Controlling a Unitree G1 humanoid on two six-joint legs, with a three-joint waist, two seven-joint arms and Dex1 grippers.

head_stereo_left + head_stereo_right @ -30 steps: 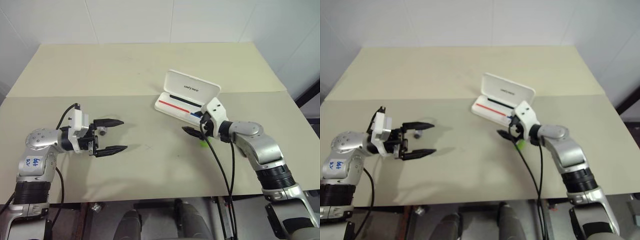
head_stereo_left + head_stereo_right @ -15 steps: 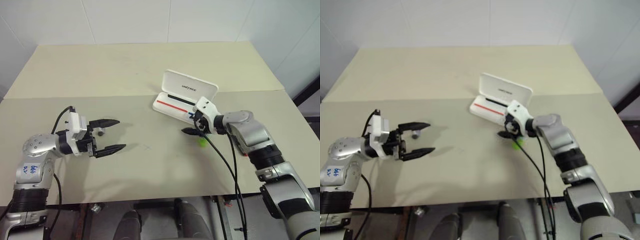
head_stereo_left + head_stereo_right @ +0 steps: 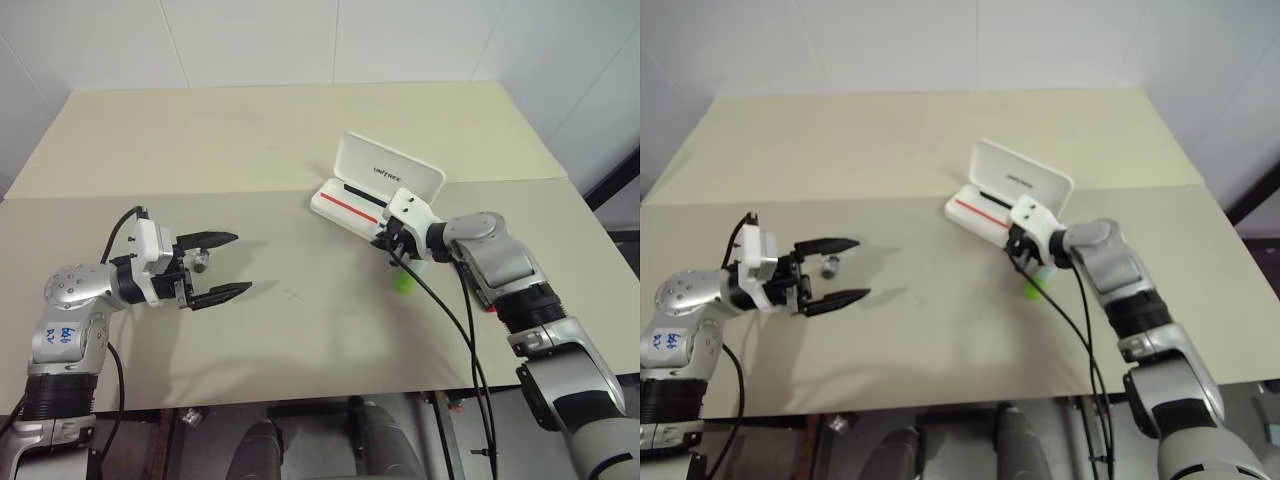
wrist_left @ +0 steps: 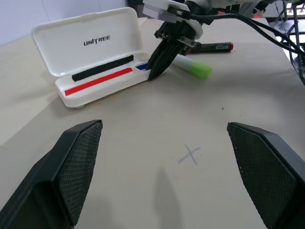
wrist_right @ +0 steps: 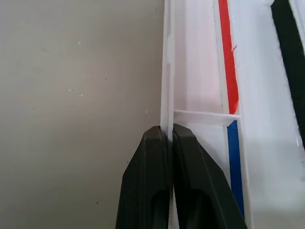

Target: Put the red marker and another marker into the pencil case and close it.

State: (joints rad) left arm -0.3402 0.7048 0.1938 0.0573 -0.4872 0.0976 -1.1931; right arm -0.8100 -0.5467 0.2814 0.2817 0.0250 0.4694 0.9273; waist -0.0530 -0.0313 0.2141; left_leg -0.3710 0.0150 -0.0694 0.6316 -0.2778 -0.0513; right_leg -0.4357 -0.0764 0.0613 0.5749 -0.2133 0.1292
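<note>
**Right tool pinched on the case wall, both markers out on the table**

At the left of the head view your left tool [image 3: 222, 265] hung level with its jaws wide and empty. Right of centre, the open pencil case [image 3: 360, 205] sat with your right tool [image 3: 390, 243] angled down, shut on its near wall. The green marker [image 4: 193, 67] and red marker [image 4: 214, 47] lay beside it; drag the case by its wall.

Beige table [image 3: 250, 140], seam across top; white tiled wall [image 3: 260, 40] behind.
</note>
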